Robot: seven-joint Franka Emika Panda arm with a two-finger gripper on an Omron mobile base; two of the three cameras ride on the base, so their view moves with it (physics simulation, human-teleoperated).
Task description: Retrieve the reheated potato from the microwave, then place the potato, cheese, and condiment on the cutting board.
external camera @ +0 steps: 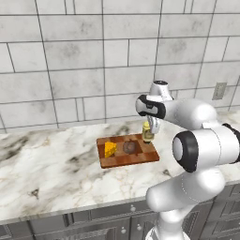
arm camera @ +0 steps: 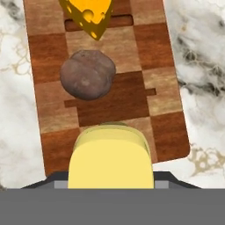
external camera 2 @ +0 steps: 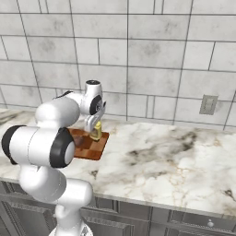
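1. Cutting board (external camera: 126,154): checkered wooden rectangle, lying flat on the marble counter (external camera: 47,173) near the tiled back wall (external camera: 70,61); in the right base view its right corner (external camera 2: 94,150) shows past the arm.
2. Cheese (external camera: 110,149): yellow-orange wedge with holes, resting on the left part of the board; seen at the top of the hand view (arm camera: 88,15).
3. Potato (external camera: 130,147): brown-grey lump at the board's middle, just beside the cheese, the two close but apart in the hand view (arm camera: 88,79).
4. Condiment (external camera: 147,132): yellow bottle, upright over the board's right end; its body stands large in the foreground of the hand view (arm camera: 110,160).
5. Gripper (external camera: 150,129): pointing down, jaws partly closed on either side of the bottle and gripping it (whether the bottle's base touches the board cannot be told).
6. Wall outlet (external camera 2: 208,104): pale plate on the tiles, well right of the board.
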